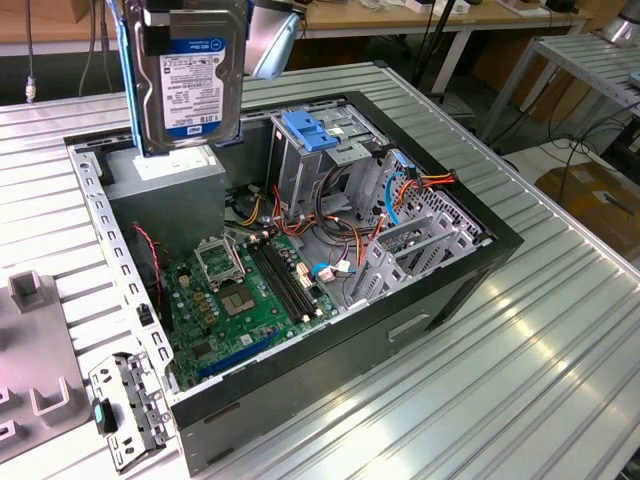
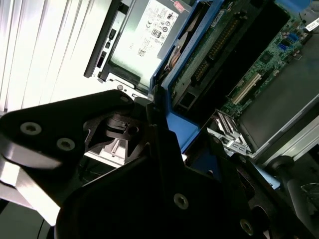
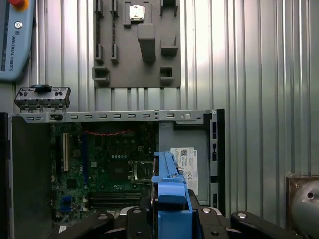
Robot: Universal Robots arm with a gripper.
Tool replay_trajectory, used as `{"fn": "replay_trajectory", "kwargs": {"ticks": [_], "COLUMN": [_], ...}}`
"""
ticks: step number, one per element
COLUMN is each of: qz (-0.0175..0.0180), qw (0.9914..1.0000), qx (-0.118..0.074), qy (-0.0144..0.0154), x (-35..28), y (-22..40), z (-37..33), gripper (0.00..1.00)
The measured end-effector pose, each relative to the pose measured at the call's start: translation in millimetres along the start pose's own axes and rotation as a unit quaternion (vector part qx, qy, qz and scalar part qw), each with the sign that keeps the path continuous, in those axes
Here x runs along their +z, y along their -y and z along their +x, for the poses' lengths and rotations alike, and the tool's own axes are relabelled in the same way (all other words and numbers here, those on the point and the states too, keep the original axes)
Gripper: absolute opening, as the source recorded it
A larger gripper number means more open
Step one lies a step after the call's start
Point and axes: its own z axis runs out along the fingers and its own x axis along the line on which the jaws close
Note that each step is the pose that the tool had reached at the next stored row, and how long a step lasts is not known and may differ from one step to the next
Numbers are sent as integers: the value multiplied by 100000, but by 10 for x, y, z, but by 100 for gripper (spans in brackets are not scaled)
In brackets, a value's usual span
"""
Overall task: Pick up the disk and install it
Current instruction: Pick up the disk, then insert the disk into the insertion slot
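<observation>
Gripper (image 3: 170, 215) fingers are closed on the blue carrier (image 3: 172, 201) that wraps the disk (image 1: 190, 85), so the disk hangs in the air, clear of everything below it. In the exterior view the disk stands on edge near the top of the exterior view's left, its white label with a blue band facing the camera and a blue strip of the carrier running down its side. It hovers above the back corner of the open computer case (image 1: 440, 290), over the grey power supply (image 1: 170, 190), without touching it.

The case lies on its side on the ribbed metal table (image 1: 530, 390) with its cover off. Inside lies the green motherboard (image 1: 240, 300), and beside it stands the grey drive cage (image 1: 300, 175) with a blue handle (image 1: 310, 130) on top. A bundle of red, orange and yellow cables (image 1: 430, 182) runs in front of the cage.

In the first wrist view the camera looks straight down past the carrier onto the motherboard and the white sticker (image 3: 185, 168) of the power supply. Beyond the case wall, a small grey bracket (image 3: 42, 97) rests on the table just beside the case, and a grey fixture plate (image 3: 137, 45) lies further off. A grey-blue handheld controller (image 3: 15, 40) lies at the table's edge
</observation>
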Motion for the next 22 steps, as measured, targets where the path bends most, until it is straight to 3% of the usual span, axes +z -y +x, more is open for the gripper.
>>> {"fn": "replay_trajectory", "kwargs": {"ticks": [4,8,22], "qz": [0,3,5], "qw": [100000,100000,100000], "qx": [2,3,9], "qy": [-138,-200,-316], "x": [-1,0,0], "y": [93,143,170], "z": [-2,0,0], "gripper": [37,37,37]}}
